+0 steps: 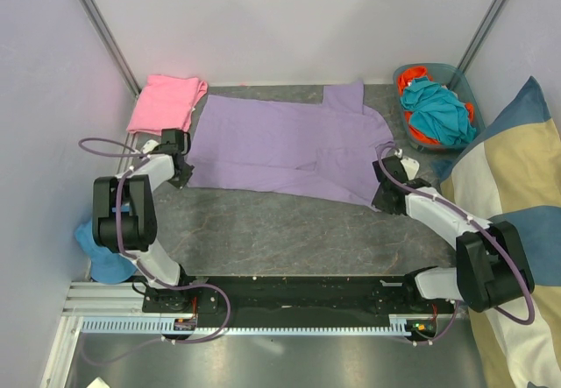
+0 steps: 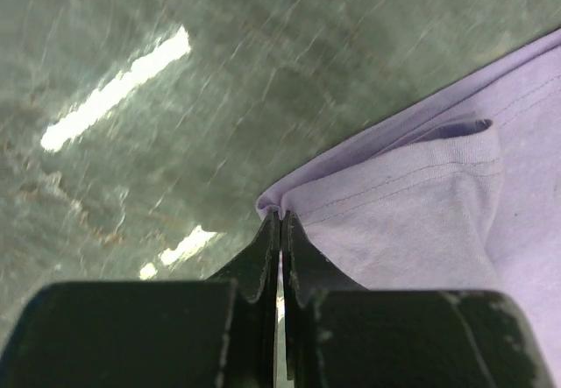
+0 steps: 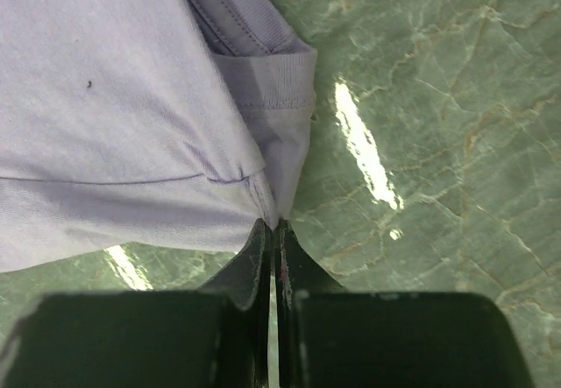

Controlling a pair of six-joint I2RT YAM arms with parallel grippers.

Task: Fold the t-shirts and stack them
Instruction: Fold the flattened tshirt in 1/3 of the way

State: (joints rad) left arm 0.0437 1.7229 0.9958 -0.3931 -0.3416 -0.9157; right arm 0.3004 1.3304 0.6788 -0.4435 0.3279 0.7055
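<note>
Top external view: lavender t-shirt (image 1: 289, 147) lies spread flat over the middle of the grey counter (image 1: 289, 230), one sleeve sticking out at its 12 o'clock edge. Pink t-shirt (image 1: 165, 101) is folded into a small pad at 10 o'clock, just beside the lavender one's far corner; contact cannot be told. Basket (image 1: 458, 74) of teal and orange cloth sits at 2 o'clock. Striped cushion (image 1: 517, 160) leans in at 3 o'clock.

Left wrist view: left hand (image 2: 280, 223) is closed tight, fingers pressed together, with a fold of the lavender hem pinched at the tips. This is the shirt's 8 o'clock corner.

Right wrist view: right hand (image 3: 273, 227) is likewise clamped, gripping bunched lavender cloth at the 4 o'clock corner, bare counter to its right.
</note>
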